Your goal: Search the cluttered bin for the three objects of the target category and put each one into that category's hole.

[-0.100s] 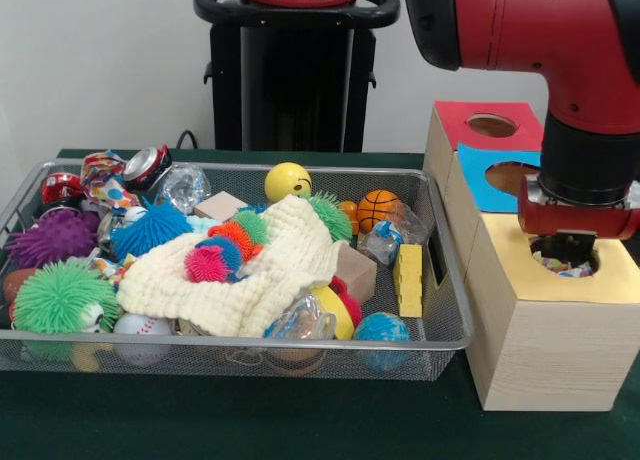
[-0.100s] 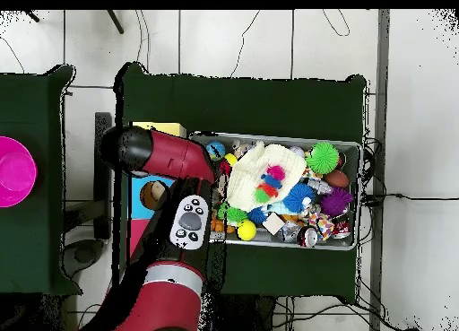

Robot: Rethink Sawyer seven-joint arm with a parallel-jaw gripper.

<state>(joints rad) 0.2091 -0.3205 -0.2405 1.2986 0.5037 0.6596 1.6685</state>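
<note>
Front view: the gripper (image 1: 566,246) hangs in the mouth of the round hole (image 1: 565,260) in the yellow-topped box (image 1: 545,325), at about 3 o'clock from the wire bin (image 1: 440,310). Whether its fingers are open or closed cannot be told, since no separate fingertips can be made out below the red wrist housing. A multicoloured crinkly item shows inside the hole, beneath the gripper.

Behind the yellow-topped box stand a blue-topped box (image 1: 485,185) and a red-topped box (image 1: 485,125), each with its own hole, in a row toward 12 o'clock.

The bin holds a cream knitted cloth (image 1: 255,270) draped over the middle of the clutter. On the cloth lie small spiky balls, one pink (image 1: 206,264). At 9 o'clock sit a green spiky ball (image 1: 60,295) and a purple one (image 1: 52,236); a blue one (image 1: 150,228) lies nearer the centre. At 12 o'clock rest a yellow ball (image 1: 288,181) and a small basketball (image 1: 378,208). A yellow block (image 1: 408,280) stands at 3 o'clock, against the bin wall.

Overhead view: the arm (image 2: 166,157) reaches over the boxes beside the bin (image 2: 354,148).
</note>
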